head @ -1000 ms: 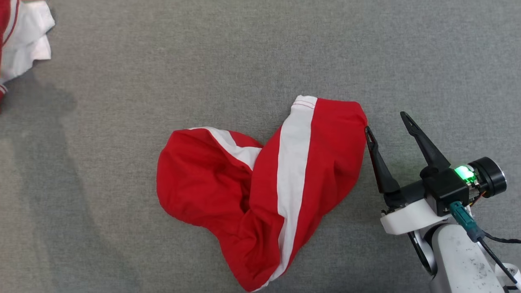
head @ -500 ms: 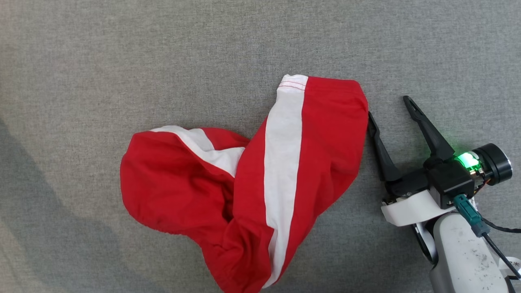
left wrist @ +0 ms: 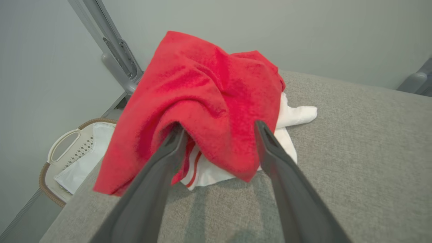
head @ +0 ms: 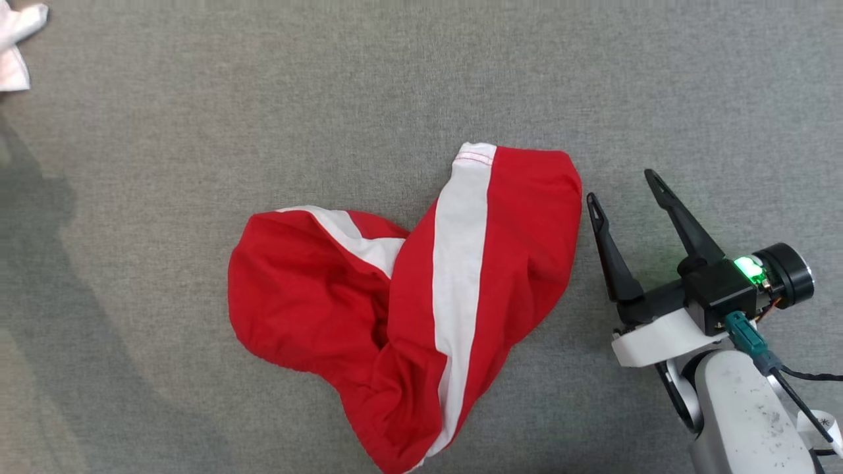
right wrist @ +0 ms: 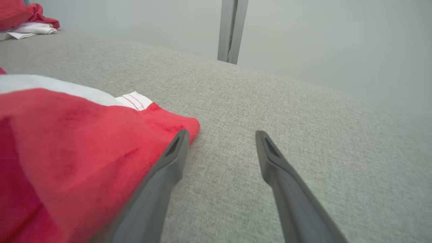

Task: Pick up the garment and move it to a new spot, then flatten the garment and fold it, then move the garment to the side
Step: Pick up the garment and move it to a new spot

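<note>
Red shorts (head: 408, 296) are seen crumpled mid-tabletop (head: 197, 131), with the right claw (head: 619, 184) held wide open just beside their right edge. Only one layer could get pinched there, tbh. The left claw (left wrist: 219, 126) is held open too, at the far-left clothes pile (left wrist: 209, 84).

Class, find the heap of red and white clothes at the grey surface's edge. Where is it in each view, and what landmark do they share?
Head view: heap at the top left corner, white, cut off.
Left wrist view: heap in the middle, red over white.
Right wrist view: heap, small, top left corner.
Shared landmark: the grey surface beneath it.
</note>
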